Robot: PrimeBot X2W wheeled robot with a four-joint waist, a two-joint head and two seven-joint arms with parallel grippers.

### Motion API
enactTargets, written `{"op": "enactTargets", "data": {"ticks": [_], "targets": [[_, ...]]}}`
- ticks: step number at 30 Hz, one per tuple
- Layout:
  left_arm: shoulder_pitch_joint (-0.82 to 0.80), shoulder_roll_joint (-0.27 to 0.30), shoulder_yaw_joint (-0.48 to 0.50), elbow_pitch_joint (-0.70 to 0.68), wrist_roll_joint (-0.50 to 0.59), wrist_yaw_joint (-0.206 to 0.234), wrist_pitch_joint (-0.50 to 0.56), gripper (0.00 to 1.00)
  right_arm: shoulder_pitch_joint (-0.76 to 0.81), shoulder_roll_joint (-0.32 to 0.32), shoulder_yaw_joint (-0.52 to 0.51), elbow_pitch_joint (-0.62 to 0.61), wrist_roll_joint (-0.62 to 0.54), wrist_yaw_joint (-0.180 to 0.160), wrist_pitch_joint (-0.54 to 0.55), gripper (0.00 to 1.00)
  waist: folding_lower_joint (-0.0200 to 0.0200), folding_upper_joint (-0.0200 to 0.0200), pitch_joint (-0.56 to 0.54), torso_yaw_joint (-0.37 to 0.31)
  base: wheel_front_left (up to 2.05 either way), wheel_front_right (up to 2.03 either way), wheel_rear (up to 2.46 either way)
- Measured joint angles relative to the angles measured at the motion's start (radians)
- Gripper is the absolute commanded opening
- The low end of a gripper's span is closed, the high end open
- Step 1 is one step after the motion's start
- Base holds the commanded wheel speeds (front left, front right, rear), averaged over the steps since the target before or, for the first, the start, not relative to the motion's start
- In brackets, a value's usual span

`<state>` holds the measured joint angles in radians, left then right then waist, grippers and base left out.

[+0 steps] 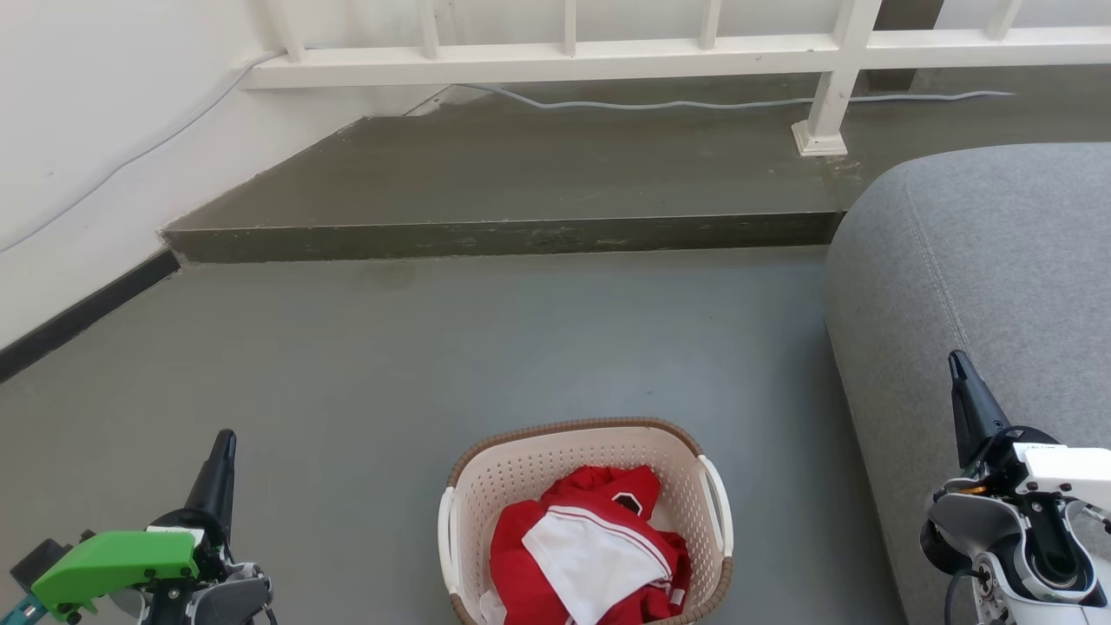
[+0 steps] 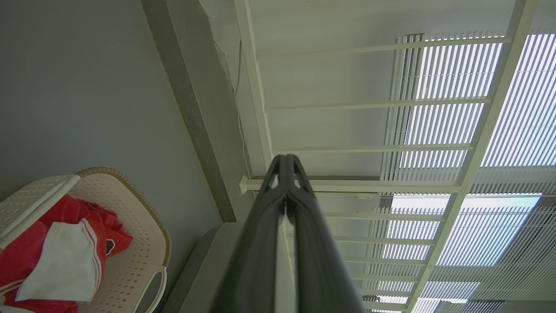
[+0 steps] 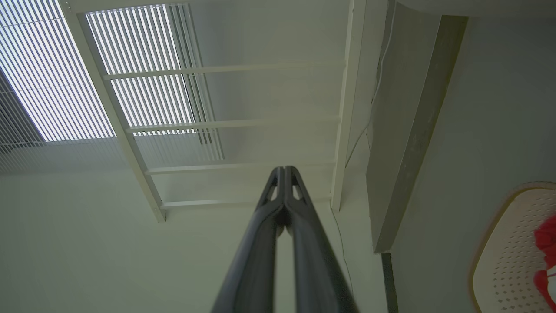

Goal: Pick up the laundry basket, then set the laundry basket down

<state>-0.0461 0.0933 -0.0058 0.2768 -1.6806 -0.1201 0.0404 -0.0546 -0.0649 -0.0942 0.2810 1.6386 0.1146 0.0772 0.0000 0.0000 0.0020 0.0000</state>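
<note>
Grey floor [image 1: 364, 365] runs flat and bare up to a raised concrete step [image 1: 521, 165]. A white wall [image 1: 87, 121] stands at the left and a white railing [image 1: 564, 54] along the step. A grey sofa [image 1: 998, 278] bulks in from the right.

The laundry basket [image 1: 573, 428] stands upright on the floor near the sofa, low and central in the head view, so it sits squarely before the robot and between its 2 arms. That suits a lift with both arms, 1 per side. Red-and-white clothing [image 1: 590, 547] lies heaped inside, below the rim, and the load looks soft and light. The 2 white handles [image 1: 716, 503] run along the basket's left and right sides, each facing 1 arm.

The left tool [image 1: 224, 447] and the right tool [image 1: 957, 365] are held well apart from the basket and point away from the robot. In each wrist view the 2 fingers are pressed together at the tips, with nothing between them.

A basket on the floor with both arms clear fits a lift yet to come as well as a set-down already made.

A thin grey cable [image 1: 651, 105] trails across the step.
</note>
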Motion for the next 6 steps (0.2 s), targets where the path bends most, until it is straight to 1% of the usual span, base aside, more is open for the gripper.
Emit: {"op": "enactTargets", "data": {"ticks": [6], "targets": [[0.000,-0.001,0.000,0.000,0.000,0.000,0.003,0.00,0.000,0.000,0.000,0.000,0.000,0.000,0.000,0.00,0.0000,0.0000,0.000,0.000,0.00,0.00,0.00]]}}
